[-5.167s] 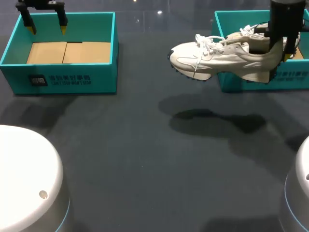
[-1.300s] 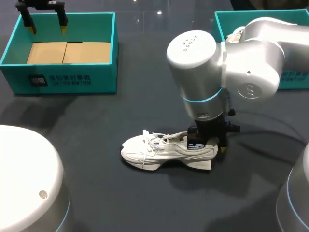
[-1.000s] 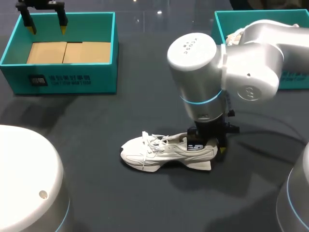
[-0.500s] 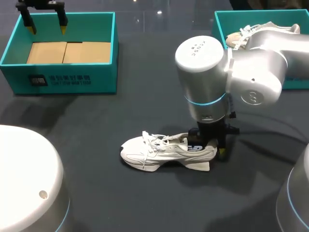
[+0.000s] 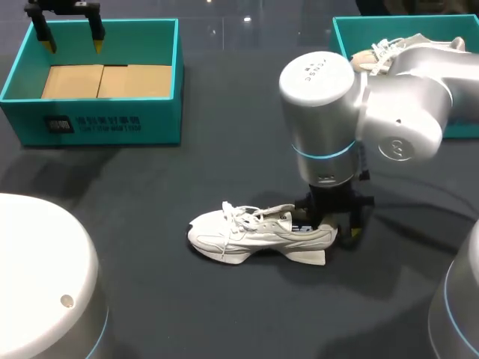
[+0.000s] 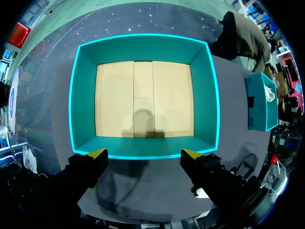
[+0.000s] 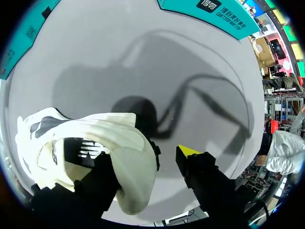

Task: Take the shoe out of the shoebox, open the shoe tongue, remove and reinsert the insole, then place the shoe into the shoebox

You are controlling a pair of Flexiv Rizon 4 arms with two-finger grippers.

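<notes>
Our shoe is lying on its sole on the dark table, out of the box. We think this is so we can open its tongue and get at the insole. Our right gripper is standing at the heel. Its fingers are apart. One seems to be down inside the heel opening, and the other is just outside the heel, not touching it. Our left gripper is hanging over the left shoebox, fingers wide apart and holding nothing, maybe waiting to help. A second shoe is sitting in the right shoebox.
</notes>
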